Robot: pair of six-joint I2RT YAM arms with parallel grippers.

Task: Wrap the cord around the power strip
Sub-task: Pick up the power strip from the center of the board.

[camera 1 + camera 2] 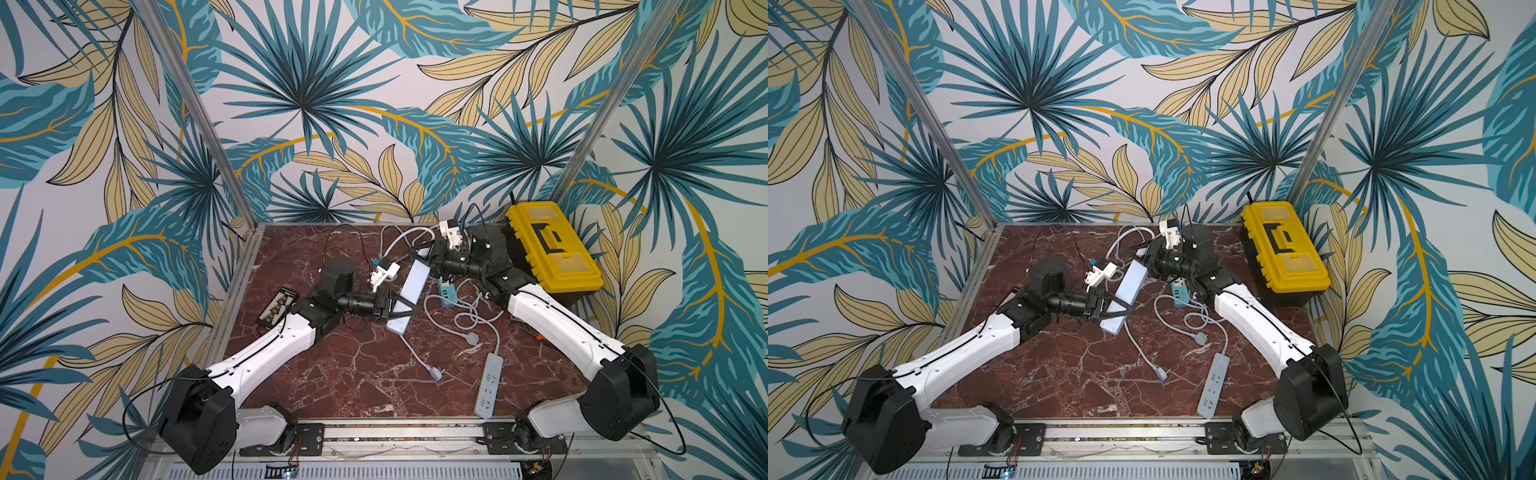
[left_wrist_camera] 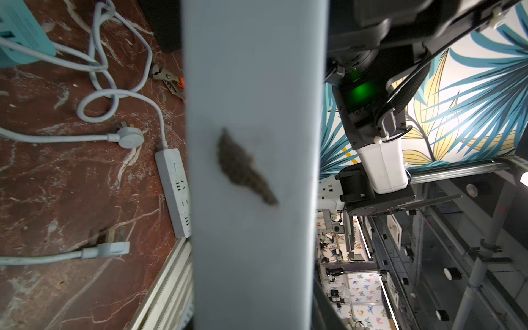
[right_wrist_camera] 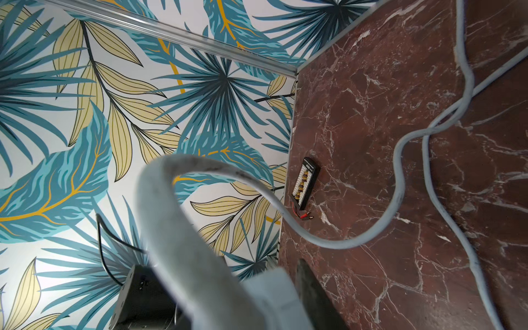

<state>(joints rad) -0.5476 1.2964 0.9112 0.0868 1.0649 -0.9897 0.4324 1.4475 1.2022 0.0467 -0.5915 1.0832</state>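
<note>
The long white power strip (image 1: pixel 413 282) (image 1: pixel 1130 282) is held slanted in the air above the middle of the table. My left gripper (image 1: pixel 404 309) (image 1: pixel 1119 311) has a finger on each side of its near half. In the left wrist view the strip (image 2: pixel 251 85) fills the space between the jaws and hides whether they press on it. My right gripper (image 1: pixel 430 259) (image 1: pixel 1144 259) is shut on the far end, where a dark finger (image 3: pixel 311 288) lies against the strip's end (image 3: pixel 271 300). The thick white cord (image 3: pixel 160 200) arches out there and loops over the table (image 1: pixel 399 239). Its flat plug (image 1: pixel 436 375) (image 2: pixel 111 248) lies toward the front.
A teal strip (image 1: pixel 446 296), a round plug (image 1: pixel 471 337) and a small white strip (image 1: pixel 489 386) lie tangled under my right arm. A yellow toolbox (image 1: pixel 552 245) stands at the back right. A black connector board (image 1: pixel 277 306) lies at the left, pliers (image 2: pixel 168 80) near the right edge.
</note>
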